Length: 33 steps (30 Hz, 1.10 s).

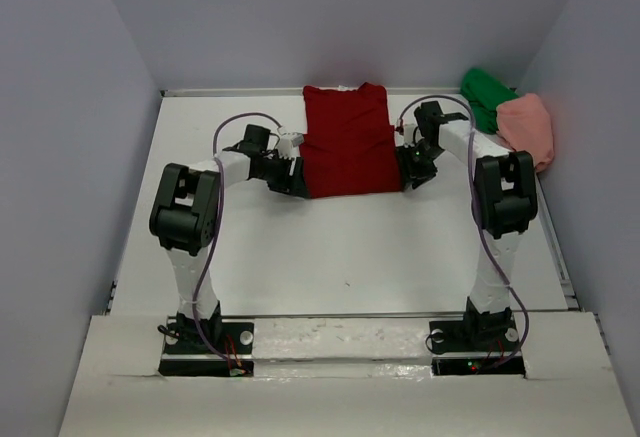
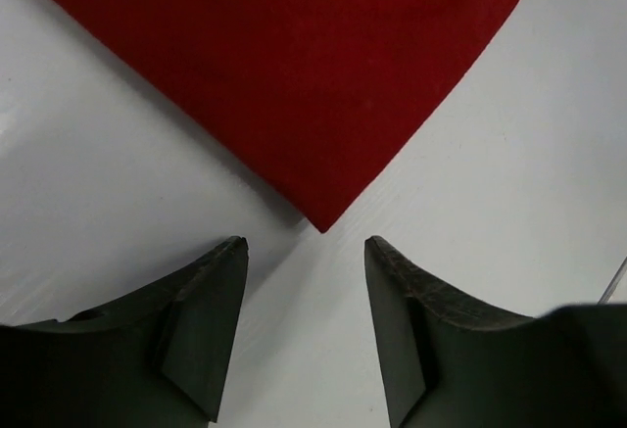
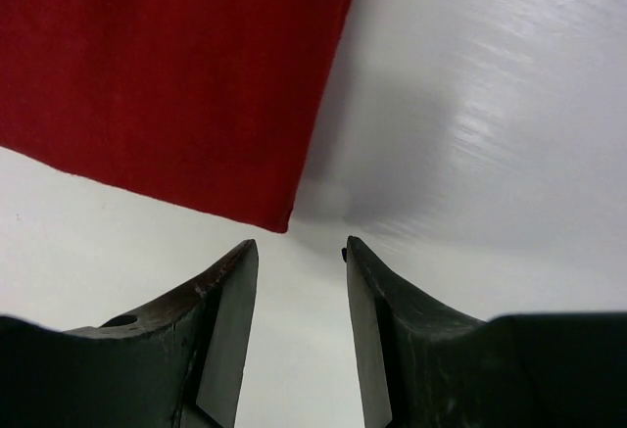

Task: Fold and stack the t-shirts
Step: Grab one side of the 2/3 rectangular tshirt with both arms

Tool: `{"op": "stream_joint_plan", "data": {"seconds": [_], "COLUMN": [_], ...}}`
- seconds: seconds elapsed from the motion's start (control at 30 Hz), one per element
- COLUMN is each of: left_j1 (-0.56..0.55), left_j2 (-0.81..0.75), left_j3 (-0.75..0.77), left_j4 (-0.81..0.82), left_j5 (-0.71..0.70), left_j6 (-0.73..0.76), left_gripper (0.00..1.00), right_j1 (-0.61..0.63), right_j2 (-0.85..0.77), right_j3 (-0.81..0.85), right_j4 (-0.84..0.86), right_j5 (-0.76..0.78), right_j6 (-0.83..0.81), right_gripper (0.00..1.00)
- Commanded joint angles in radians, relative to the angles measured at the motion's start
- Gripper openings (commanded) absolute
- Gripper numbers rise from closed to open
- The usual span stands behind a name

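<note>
The dark red t-shirt lies flat as a narrow rectangle at the far middle of the white surface. Its far end is close to the surface's back edge, its long edges are straight, and its near edge runs across between the two arms. Wide bare surface lies in front of that near edge. The green t-shirt and the salmon pink t-shirt sit bunched and touching in the far right corner. The left gripper is spread wide at the shirt's near left corner, with the cloth tip just ahead of the gap between its jaws and nothing held. The right gripper is likewise released and empty at the near right corner.
</note>
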Motion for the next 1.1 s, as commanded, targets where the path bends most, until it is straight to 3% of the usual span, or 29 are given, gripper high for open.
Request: {"op": "stream_joint_plan", "data": {"seconds": [0.0,0.27,0.6,1.07], "left_j1": [-0.039,-0.088,-0.102,-0.102], "left_j2": [0.034,0.065,0.048,0.009], "left_j3": [0.048,0.077,0.063,0.054], "left_j4": [0.002,0.01,-0.01,-0.021], "left_j5": [-0.008,0.021,-0.031,-0.052], "left_j6": [-0.005,0.001,0.033,0.058], "left_gripper": [0.61,0.54,0.34,0.21], "right_j1": [-0.024,-0.033,-0.033,-0.033], "right_j2": [0.005,0.024,0.074,0.123], "right_j3": [0.046,0.054,0.09,0.146], "right_j4": [0.007,0.01,-0.001,-0.054], "right_j5": [-0.023,-0.037,-0.091,-0.164], "right_j6": [-0.016,-0.028,-0.031,-0.037], "right_gripper": [0.47,0.46,0.43,0.4]}}
